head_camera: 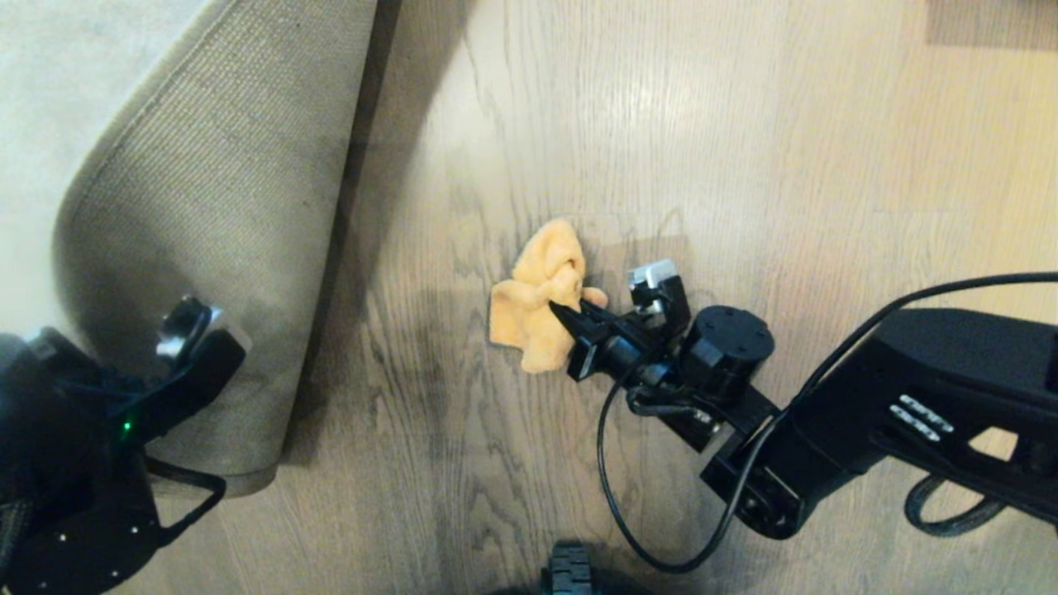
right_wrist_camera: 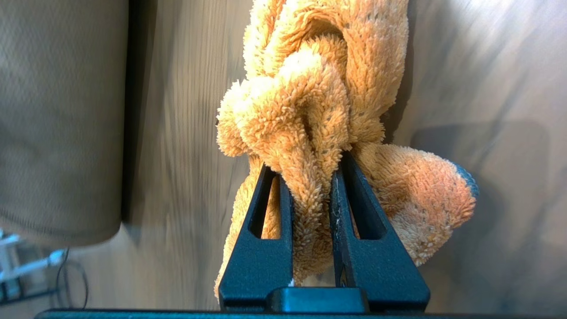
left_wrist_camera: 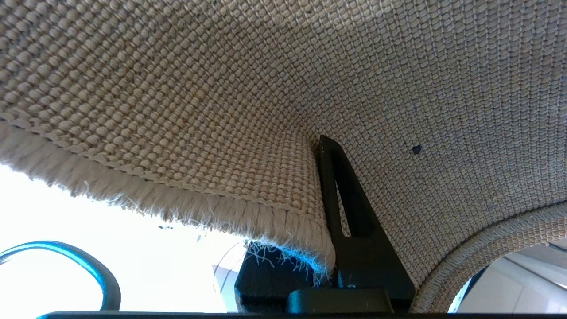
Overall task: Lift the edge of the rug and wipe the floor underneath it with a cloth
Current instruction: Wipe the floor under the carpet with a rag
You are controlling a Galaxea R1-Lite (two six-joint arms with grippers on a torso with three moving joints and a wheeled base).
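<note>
The rug edge (head_camera: 240, 231) is lifted and folded back at the left, so its woven tan backing faces up. My left gripper (left_wrist_camera: 320, 177) is shut on the rug edge (left_wrist_camera: 248, 208), with one black finger (left_wrist_camera: 354, 221) against the backing and the other hidden behind the fringe. In the head view both arms show, the left one low at the left. My right gripper (head_camera: 570, 318) is shut on the fluffy orange cloth (head_camera: 541, 289), which rests on the wood floor (head_camera: 702, 124) to the right of the rug. A fold of the cloth (right_wrist_camera: 310, 88) is pinched between the right gripper (right_wrist_camera: 310, 177) fingers.
The rug's grey pile (head_camera: 50, 99) fills the far left. A black cable (head_camera: 607, 487) loops from the right arm above the floor. A base wheel (head_camera: 569, 570) sits at the bottom middle. Bare planks stretch between the rug and the cloth.
</note>
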